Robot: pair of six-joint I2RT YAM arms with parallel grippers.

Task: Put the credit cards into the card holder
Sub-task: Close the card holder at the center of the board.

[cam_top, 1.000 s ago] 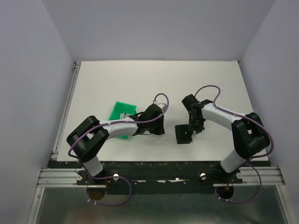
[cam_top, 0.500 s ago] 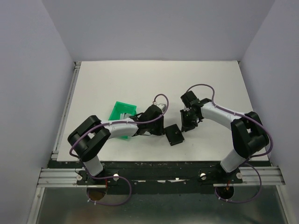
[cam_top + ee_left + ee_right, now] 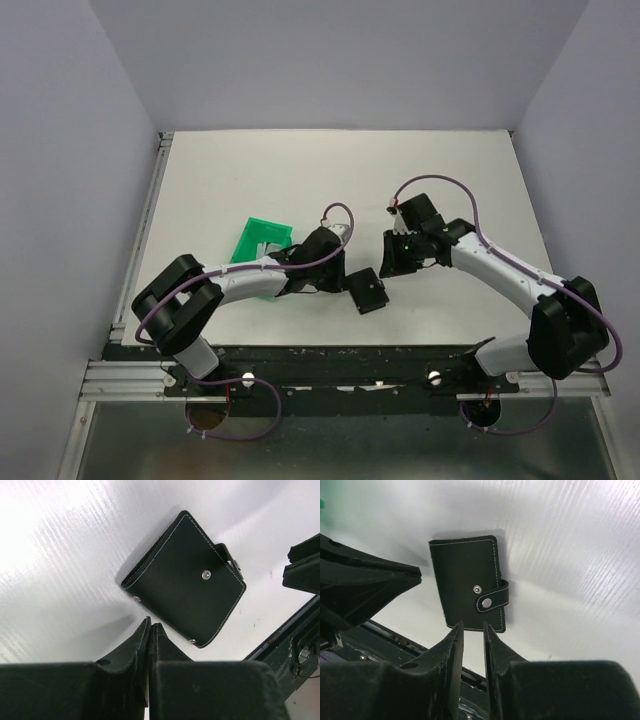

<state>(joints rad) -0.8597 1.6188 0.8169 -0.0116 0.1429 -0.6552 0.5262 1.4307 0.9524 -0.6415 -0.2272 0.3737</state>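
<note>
We see the card holder [image 3: 367,294] lying shut on the worktop [image 3: 330,170], its strap unfastened, close to the middle of the near edge. Our left gripper [image 3: 150,623] has its fingers pressed together on nothing, its tip just beside the card holder's edge. Our right gripper [image 3: 471,626] hangs above the far side, fingers a narrow gap apart and empty. A green bin [image 3: 252,238] sits toward the left edge.
</note>
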